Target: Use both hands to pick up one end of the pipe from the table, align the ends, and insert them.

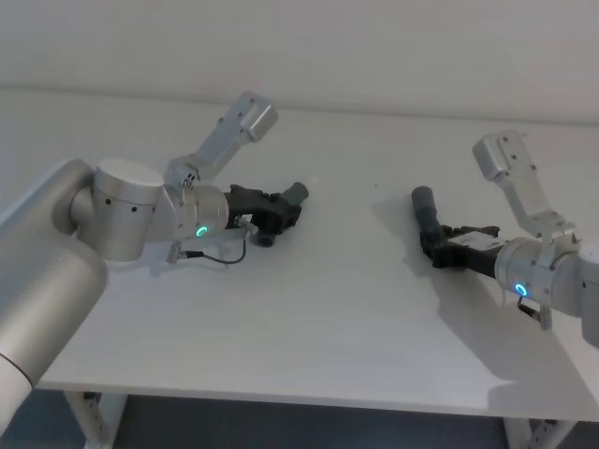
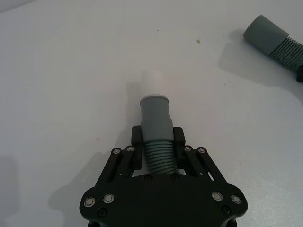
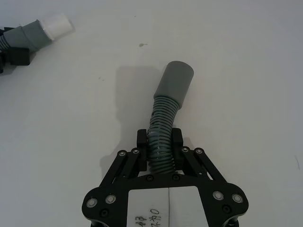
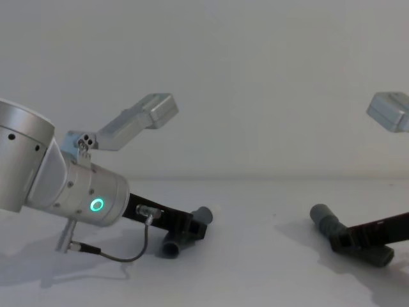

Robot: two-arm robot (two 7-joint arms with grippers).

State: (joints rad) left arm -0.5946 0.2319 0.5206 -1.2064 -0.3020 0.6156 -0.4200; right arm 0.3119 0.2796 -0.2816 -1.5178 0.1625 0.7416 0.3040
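My left gripper (image 1: 279, 211) is shut on the short grey pipe piece (image 2: 156, 118), gripping its ribbed part behind the collar. Its whitish tip (image 2: 153, 80) points toward the right arm. My right gripper (image 1: 436, 243) is shut on the corrugated hose (image 3: 161, 127). The hose bends up to its smooth grey cuff (image 3: 175, 79), which points toward the table's middle. In the chest view the short piece (image 4: 202, 216) and the cuff (image 4: 319, 214) both slant upward, far apart, over the white table (image 1: 337, 309). The left gripper (image 2: 157, 137) and right gripper (image 3: 159, 139) have both fingers pressed against the ribs.
A wide stretch of bare table lies between the two pipe ends. The hose cuff (image 2: 266, 34) shows far off in the left wrist view, and the whitish tip (image 3: 57, 24) in the right wrist view. A plain wall stands behind the table.
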